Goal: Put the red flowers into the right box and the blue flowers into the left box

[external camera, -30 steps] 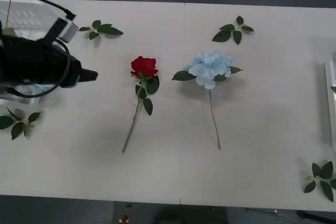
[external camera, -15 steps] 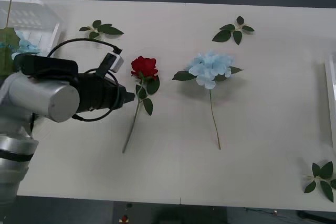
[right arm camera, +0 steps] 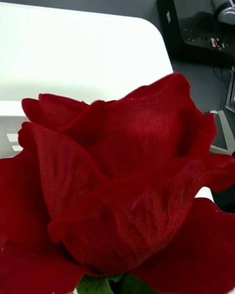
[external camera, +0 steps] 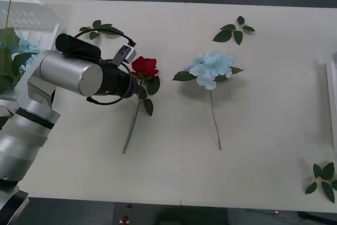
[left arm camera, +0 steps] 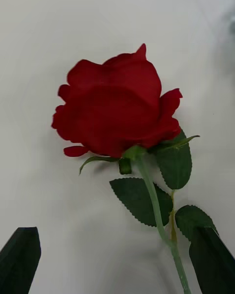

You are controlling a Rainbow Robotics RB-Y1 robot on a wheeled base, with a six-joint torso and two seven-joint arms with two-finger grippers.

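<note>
A red flower (external camera: pixel 145 67) lies on the white table left of centre, its stem running toward the front edge. My left gripper (external camera: pixel 138 85) hovers right at its stem below the bloom. In the left wrist view the black fingers (left arm camera: pixel 22 255) stand open on either side of this rose (left arm camera: pixel 115 110), not touching it. Another red flower (right arm camera: pixel 117 186) sits very close before the right wrist camera, held up by my right gripper. A blue flower (external camera: pixel 210 69) lies at the centre. A second blue flower (external camera: pixel 23 47) rests in the left box (external camera: pixel 37 13). The right box (external camera: pixel 332 85) shows as a pale rim at the right edge.
Loose green leaf sprigs lie at the back left (external camera: pixel 102 29), the back centre (external camera: pixel 234 30) and the front right corner (external camera: pixel 322 180). Behind the held rose are a white surface with a rounded corner (right arm camera: pixel 88 49), dark floor and black equipment (right arm camera: pixel 200 14).
My left arm has swung from over the left box rightward across the table to the red rose. The flowers on the table have not moved.
</note>
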